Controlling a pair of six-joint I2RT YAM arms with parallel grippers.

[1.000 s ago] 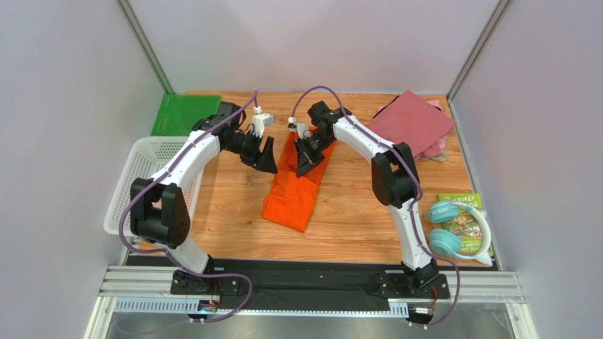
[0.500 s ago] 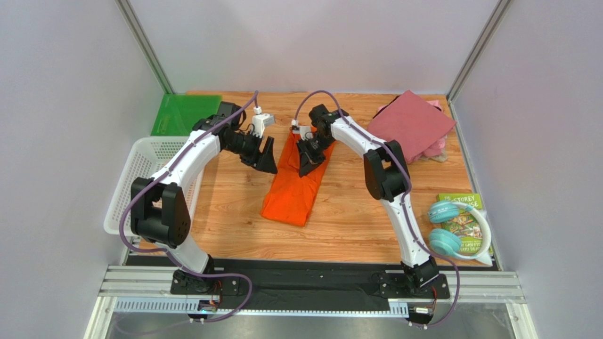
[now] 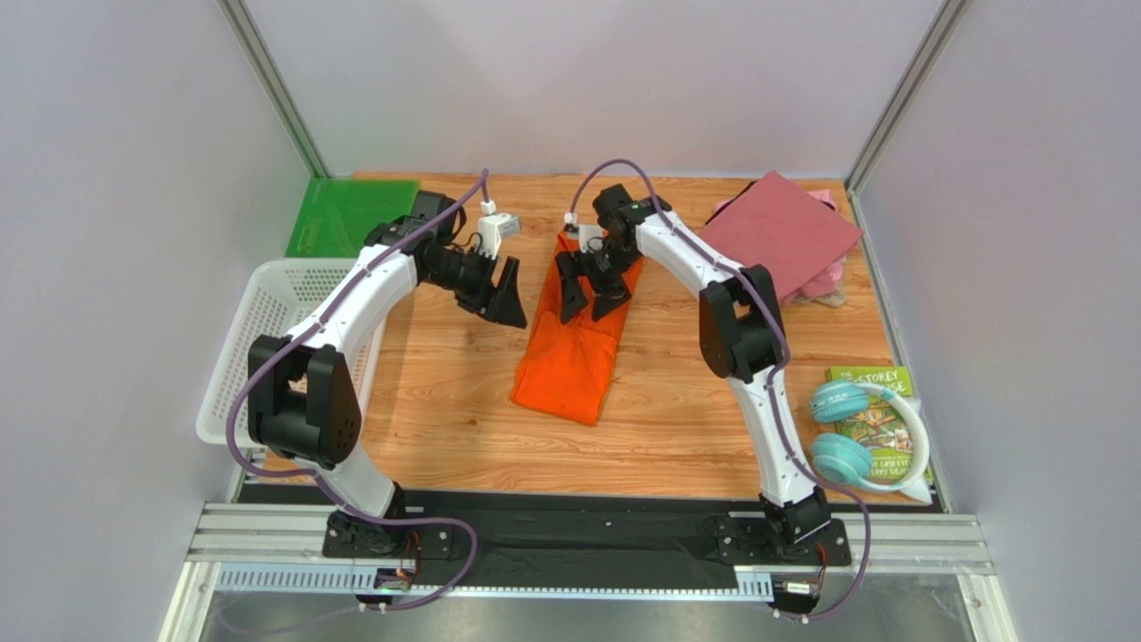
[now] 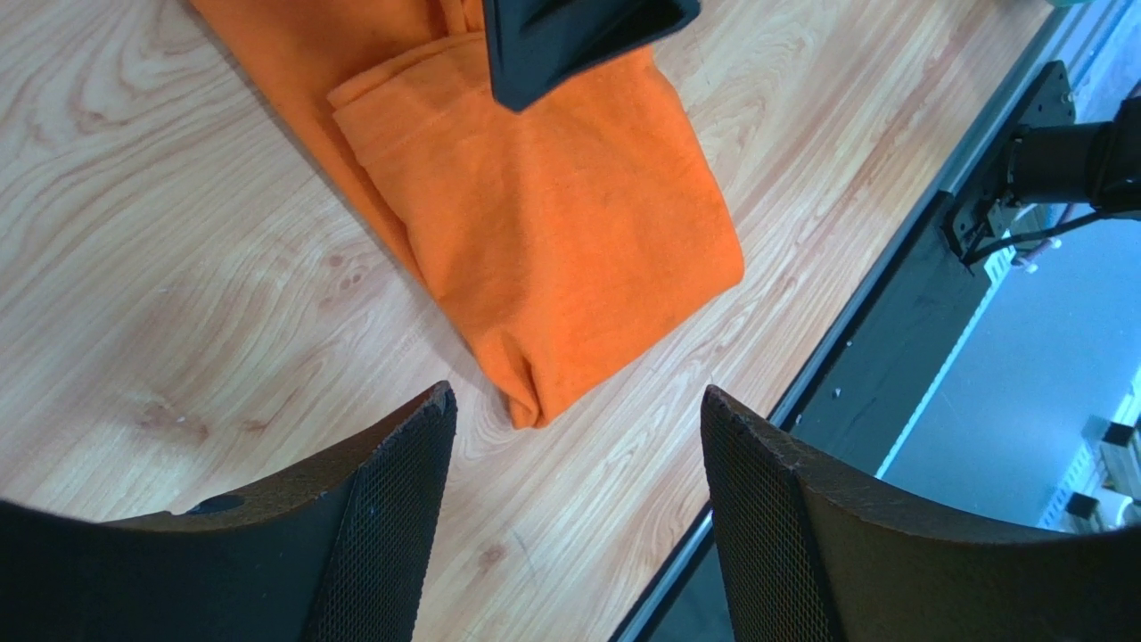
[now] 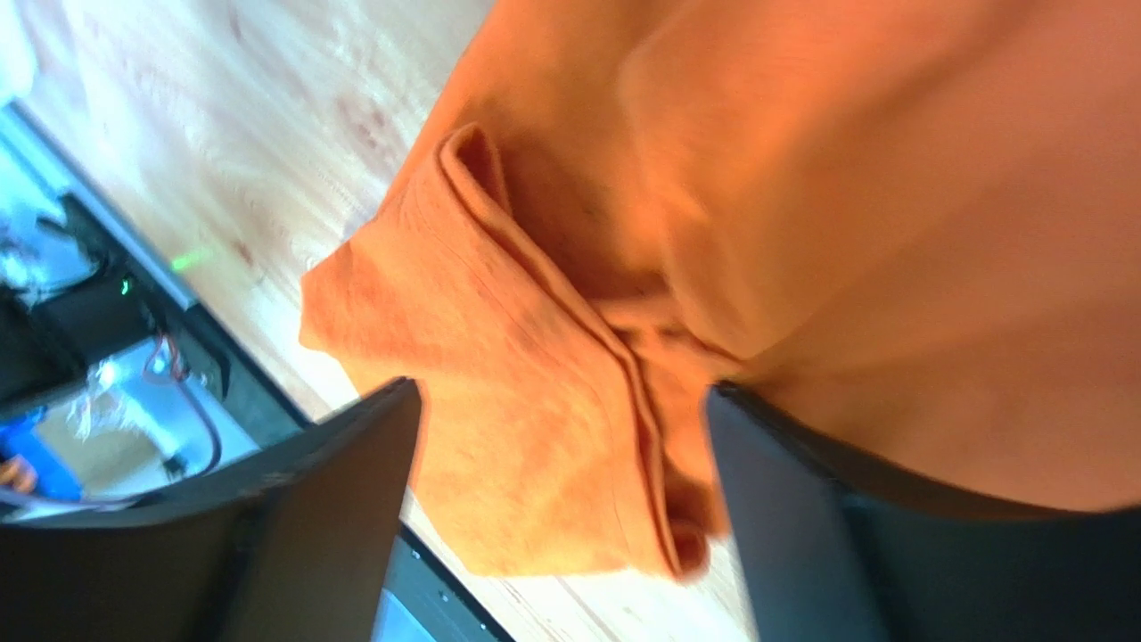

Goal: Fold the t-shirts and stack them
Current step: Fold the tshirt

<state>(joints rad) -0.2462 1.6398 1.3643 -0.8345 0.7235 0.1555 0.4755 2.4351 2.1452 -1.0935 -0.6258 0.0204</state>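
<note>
Fold in hand: the orange t-shirt [image 3: 573, 351] lies as a long strip, its far end beneath your right gripper [image 3: 589, 292], jaws spread, empty. Your left gripper [image 3: 506, 305], likewise spread and empty, hovers with the strip just to its right. Next, in my judgement: pinch one end and fold it over. The right-wrist view is slightly blurred, but the cloth's fold shows between the open jaws.

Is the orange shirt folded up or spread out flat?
Folded. The bright orange cloth t-shirt lies on the table as a long narrow strip, with doubled layers showing along its edge.
</note>
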